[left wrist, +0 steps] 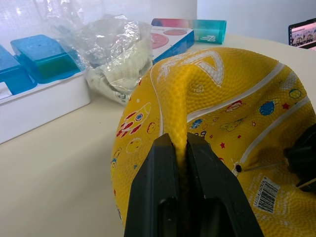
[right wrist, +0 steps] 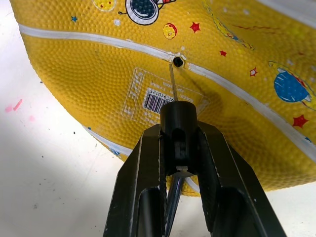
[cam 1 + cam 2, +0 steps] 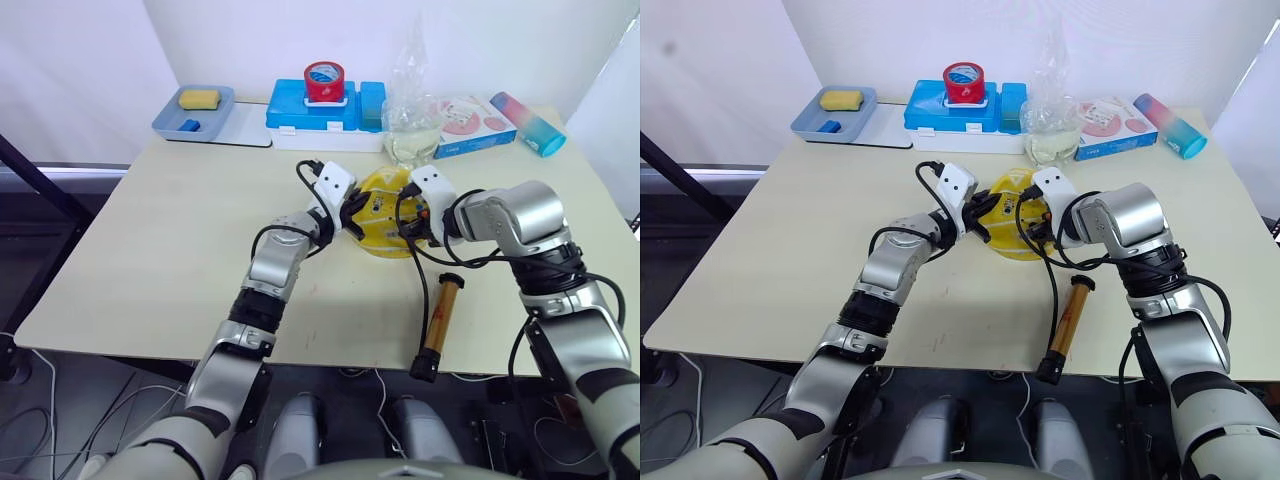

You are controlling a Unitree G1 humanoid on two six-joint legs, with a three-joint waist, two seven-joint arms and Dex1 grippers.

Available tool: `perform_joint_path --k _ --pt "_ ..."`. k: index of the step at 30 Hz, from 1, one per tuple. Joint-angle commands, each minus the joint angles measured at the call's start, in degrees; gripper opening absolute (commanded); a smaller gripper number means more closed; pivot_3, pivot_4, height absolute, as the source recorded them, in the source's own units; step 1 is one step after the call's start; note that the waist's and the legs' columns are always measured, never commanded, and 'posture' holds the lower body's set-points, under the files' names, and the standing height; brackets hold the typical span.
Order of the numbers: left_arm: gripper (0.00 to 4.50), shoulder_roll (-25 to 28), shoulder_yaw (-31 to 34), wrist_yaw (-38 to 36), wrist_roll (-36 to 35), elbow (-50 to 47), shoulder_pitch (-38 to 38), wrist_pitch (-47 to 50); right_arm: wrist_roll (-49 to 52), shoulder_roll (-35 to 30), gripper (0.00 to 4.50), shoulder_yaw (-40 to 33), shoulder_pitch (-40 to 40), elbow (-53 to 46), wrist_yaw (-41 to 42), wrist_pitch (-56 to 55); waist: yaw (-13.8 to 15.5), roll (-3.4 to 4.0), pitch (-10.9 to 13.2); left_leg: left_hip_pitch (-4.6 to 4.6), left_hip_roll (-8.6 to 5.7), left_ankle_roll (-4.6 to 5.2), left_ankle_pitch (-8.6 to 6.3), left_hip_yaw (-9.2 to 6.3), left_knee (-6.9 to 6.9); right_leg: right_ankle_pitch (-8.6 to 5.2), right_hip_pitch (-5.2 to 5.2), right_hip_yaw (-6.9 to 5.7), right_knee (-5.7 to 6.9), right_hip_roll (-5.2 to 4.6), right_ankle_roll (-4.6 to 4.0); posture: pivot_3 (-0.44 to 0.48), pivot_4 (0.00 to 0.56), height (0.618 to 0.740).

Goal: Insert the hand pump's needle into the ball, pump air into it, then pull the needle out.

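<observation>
We are at the insertion step. Our left hand (image 1: 183,148) pinches a fold of the soft, part-deflated yellow rubber ball (image 1: 222,98), steadying it mid-table. Our right hand (image 2: 178,148) is clamped on the black fitting of the thin metal needle (image 2: 172,81), whose tip sits just short of the small black valve hole (image 2: 177,61). The gold-bronze hand pump (image 3: 440,322) lies on the cream table (image 3: 150,240) near its front edge. Next, we judge, comes a straight push into the hole, keeping the pin aligned.
</observation>
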Motion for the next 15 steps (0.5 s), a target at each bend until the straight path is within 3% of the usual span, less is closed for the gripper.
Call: perform_joint_path --k 1,15 --pt "0.02 0.0 -0.5 -0.3 0.4 0.6 0.5 0.0 -0.9 0.5 0.31 -0.2 1.2 1.8 -0.8 1.1 0.0 0.00 0.0 0.00 0.00 0.00 0.00 0.00 0.00 0.00 0.00 0.00 0.00 0.00 0.00 0.000 0.150 0.739" --pt "0.02 0.4 -0.4 -0.6 0.7 1.3 0.7 -0.2 -1.8 0.9 0.31 -2.9 0.1 4.9 -1.1 -0.3 0.0 0.00 0.0 0.01 0.00 0.00 0.00 0.00 0.00 -0.02 0.01 -0.01 0.00 -0.01 -0.03 0.000 0.150 0.739"
